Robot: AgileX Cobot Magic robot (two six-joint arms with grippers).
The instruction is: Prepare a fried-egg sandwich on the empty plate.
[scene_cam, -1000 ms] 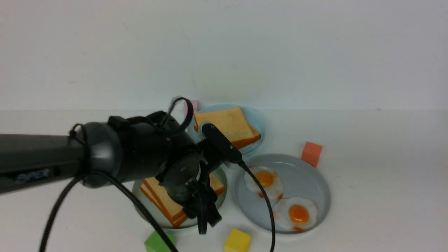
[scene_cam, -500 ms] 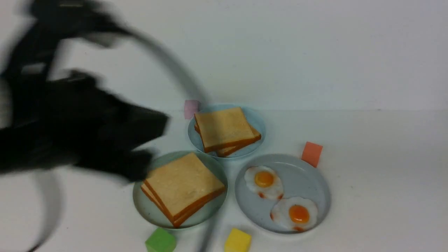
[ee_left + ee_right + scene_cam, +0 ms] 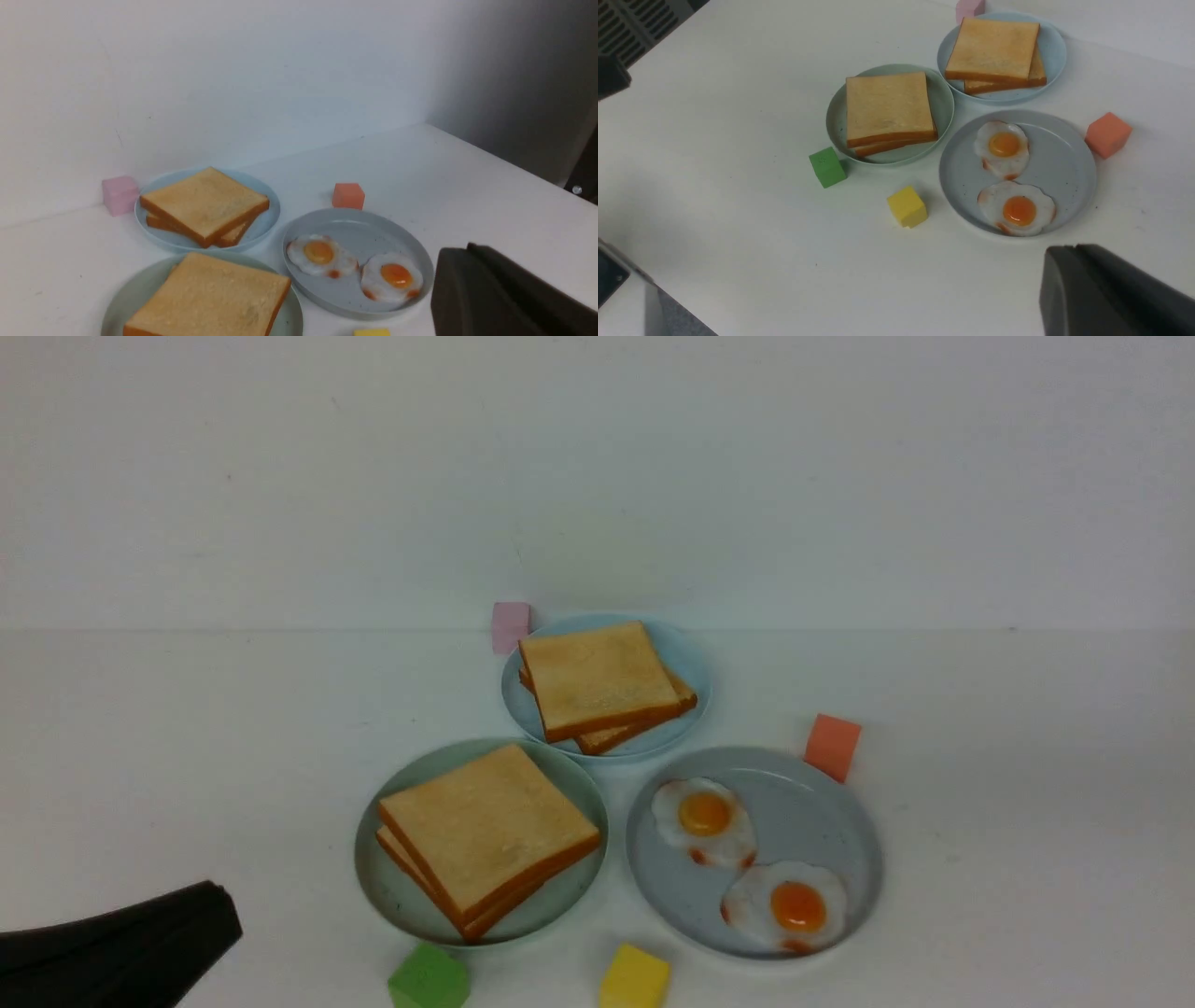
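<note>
The pale mint-green plate (image 3: 373, 882) holds two stacked golden toast slices (image 3: 485, 823); no egg shows between them. The stack also shows in the left wrist view (image 3: 210, 298) and in the right wrist view (image 3: 887, 105). Two white fried eggs with orange yolks (image 3: 702, 817) (image 3: 789, 905) lie on the grey-blue speckled plate (image 3: 822, 812). My left gripper (image 3: 219, 919) is raised at the front left, well clear of the plates; its jaws are together and empty (image 3: 467, 249). My right gripper (image 3: 1069, 249) is shut and empty, held high above the table.
A smaller pale blue plate (image 3: 689, 658) at the back holds two more toast slices (image 3: 597, 681). Cubes stand around: pink (image 3: 511, 625), orange (image 3: 832, 745), green (image 3: 429, 978), yellow (image 3: 635, 978). A white wall closes the back.
My left arm has pulled back from over the mint-green plate to the front left corner. The top toast slice lies uncovered on the stack.
</note>
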